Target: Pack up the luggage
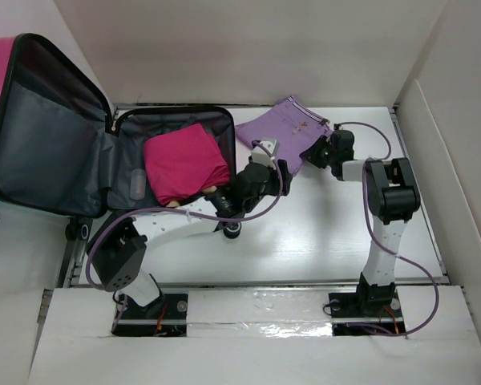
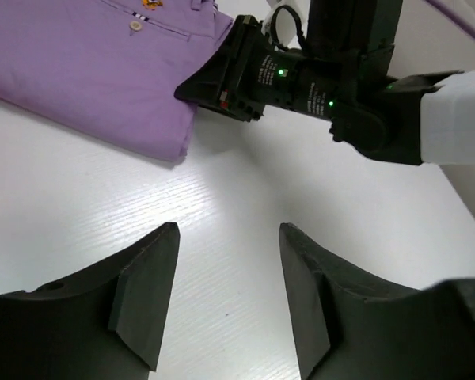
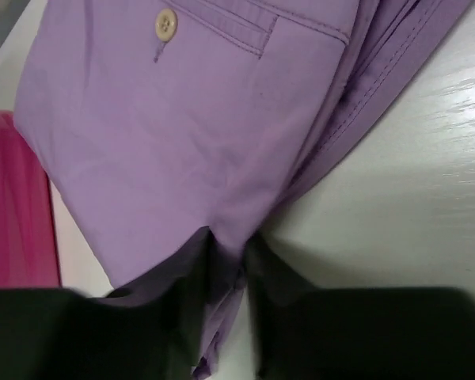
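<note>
Nearest the lens, the left gripper [image 2: 228,253] is hanging well above the white table [image 2: 79,214], its jaws standing apart with nothing between them. Just beyond it, the right gripper [image 3: 229,245] is pinching the near edge of the purple garment [image 3: 182,119], jaws clenched on what looks like a fold of fabric. That garment is lying flat on the table, just right of the luggage [image 1: 40,136]. The luggage is resting open at the far left, lid propped up, with a magenta cloth [image 1: 184,163] lying in its base half.
</note>
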You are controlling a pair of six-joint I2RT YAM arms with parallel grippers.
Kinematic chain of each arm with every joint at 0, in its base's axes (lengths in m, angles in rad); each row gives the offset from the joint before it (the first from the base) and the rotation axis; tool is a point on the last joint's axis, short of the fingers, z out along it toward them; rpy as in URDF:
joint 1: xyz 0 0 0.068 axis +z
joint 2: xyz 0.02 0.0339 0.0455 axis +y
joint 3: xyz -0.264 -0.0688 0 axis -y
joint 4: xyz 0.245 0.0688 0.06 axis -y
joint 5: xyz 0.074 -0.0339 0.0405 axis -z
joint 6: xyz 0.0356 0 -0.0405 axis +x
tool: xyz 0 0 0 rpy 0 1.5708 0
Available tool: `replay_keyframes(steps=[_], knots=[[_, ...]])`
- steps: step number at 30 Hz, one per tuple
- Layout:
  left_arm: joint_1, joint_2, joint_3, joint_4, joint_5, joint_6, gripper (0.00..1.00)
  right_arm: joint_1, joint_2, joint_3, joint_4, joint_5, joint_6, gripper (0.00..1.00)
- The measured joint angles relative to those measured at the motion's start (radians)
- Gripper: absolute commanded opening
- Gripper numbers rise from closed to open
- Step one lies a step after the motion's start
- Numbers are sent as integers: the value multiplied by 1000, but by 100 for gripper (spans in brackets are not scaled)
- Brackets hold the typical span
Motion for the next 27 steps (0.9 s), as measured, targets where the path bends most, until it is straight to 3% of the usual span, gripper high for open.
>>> replay_keyframes(steps=[1, 2, 5, 13, 16, 20, 25, 27], knots=[[0, 0, -2, 2, -1, -5, 59, 1, 10, 1, 9, -3, 18, 16], [0, 0, -2, 1, -2, -9, 60, 2, 16, -2, 24, -3, 36, 8], [9, 1, -2, -2, 2, -31, 66, 3, 2, -62, 120, 4, 89, 1], [45, 121, 40, -7, 27, -95, 70, -104, -219, -496, 382, -1, 140, 2], [41, 169, 44, -8, 33, -117, 71, -152, -314, -674, 479, -6, 149, 7], [32, 206, 45, -31, 18, -164, 74, -136, -456, -863, 557, 19, 164, 23], [28, 237, 58, -47, -6, -223, 78, 39, -660, -1048, 592, 124, 202, 38], [26, 272, 89, -60, -21, -238, 78, 130, -737, -1075, 573, 157, 211, 58]])
